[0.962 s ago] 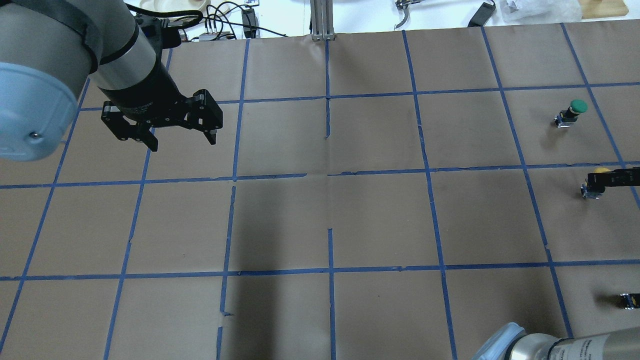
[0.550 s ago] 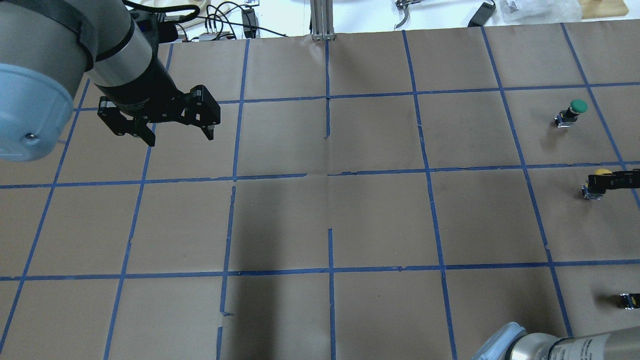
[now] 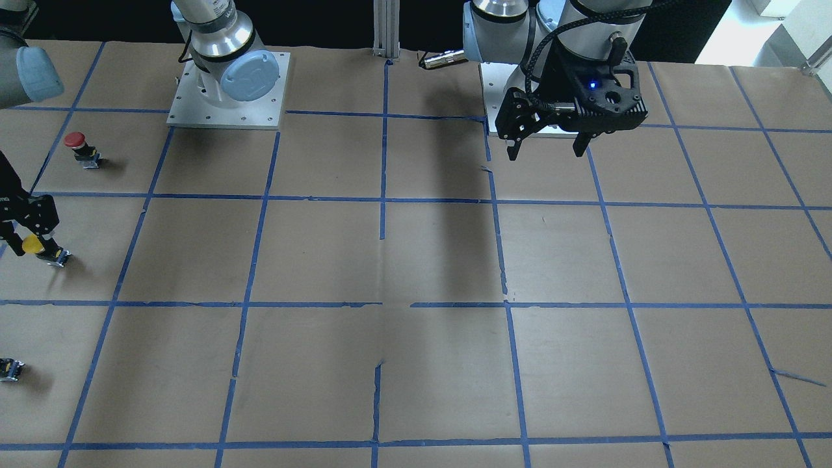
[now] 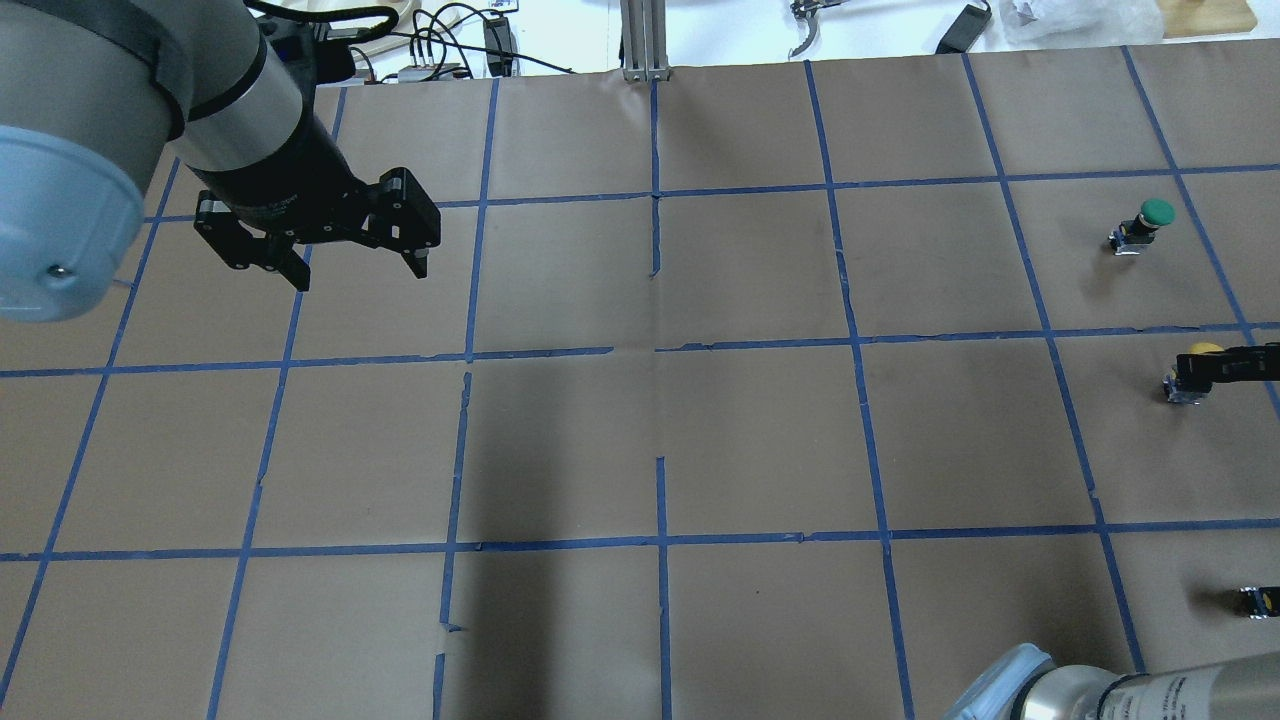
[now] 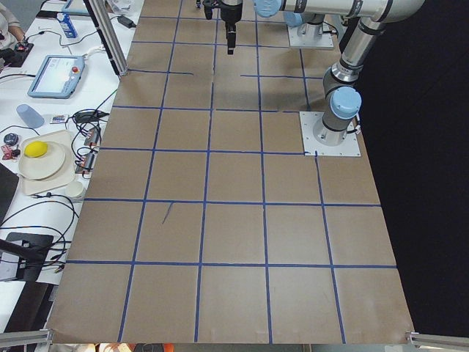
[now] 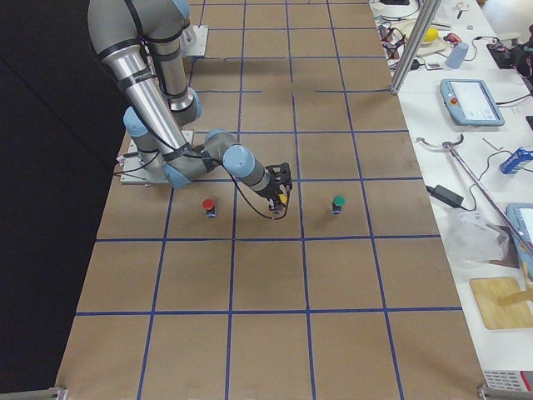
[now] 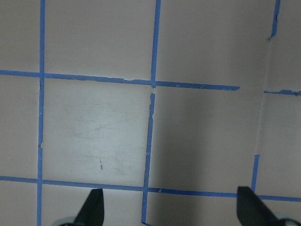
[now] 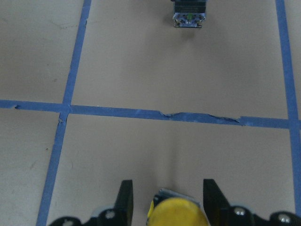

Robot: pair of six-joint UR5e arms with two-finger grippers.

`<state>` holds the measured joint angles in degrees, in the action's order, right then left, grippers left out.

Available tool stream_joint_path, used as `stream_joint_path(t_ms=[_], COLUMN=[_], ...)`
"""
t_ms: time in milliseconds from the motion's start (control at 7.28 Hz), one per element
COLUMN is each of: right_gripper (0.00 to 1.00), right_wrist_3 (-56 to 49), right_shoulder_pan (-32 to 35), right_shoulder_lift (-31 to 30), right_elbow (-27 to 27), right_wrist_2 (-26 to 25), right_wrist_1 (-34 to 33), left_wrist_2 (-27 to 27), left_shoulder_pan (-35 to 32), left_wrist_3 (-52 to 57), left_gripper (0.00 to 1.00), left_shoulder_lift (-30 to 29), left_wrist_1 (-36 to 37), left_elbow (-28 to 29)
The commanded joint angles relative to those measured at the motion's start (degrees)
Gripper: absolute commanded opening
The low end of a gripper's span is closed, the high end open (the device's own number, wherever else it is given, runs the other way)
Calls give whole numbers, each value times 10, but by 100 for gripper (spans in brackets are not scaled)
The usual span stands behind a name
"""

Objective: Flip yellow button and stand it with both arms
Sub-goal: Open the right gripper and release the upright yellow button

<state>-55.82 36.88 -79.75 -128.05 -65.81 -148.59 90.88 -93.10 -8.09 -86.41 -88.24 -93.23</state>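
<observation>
The yellow button (image 4: 1205, 348) is at the table's right edge. It also shows in the front view (image 3: 31, 245) and the right wrist view (image 8: 178, 213). It leans with its yellow cap toward the wrist and its blocky base (image 3: 57, 258) low by the paper. My right gripper (image 4: 1200, 365) (image 8: 167, 188) is opening around it, with one finger (image 8: 124, 200) on each side. My left gripper (image 4: 355, 270) (image 3: 547, 153) (image 7: 171, 209) is open and empty, and hangs above the paper at the far left.
A green-capped button (image 4: 1145, 225) stands beyond the yellow one. A red-capped button (image 3: 81, 148) stands nearer the robot's base. The red-capped button's black base shows at the right edge. Brown paper with a blue tape grid (image 4: 660, 350) covers the table.
My left gripper has drifted slightly away and to the left, still open. My right gripper and the yellow button have shifted a little toward the robot together.
</observation>
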Motion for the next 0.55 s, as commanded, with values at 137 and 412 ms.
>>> stream_joint_path(t_ms=[137,412], right_gripper=[83,100], right_wrist_3=[4,4], right_shoulder_pan=[-5,-4], right_shoulder_lift=[-2,-12], right_elbow=[1,5], right_wrist_2=[-5,-10], right_wrist_1=[1,1], left_wrist_2=[-1,1], left_shoulder_pan=[1,3], left_wrist_3=[1,1], left_gripper=[100,100], left_shoulder_lift=[0,0], left_wrist_1=[1,3], left_elbow=[-4,0])
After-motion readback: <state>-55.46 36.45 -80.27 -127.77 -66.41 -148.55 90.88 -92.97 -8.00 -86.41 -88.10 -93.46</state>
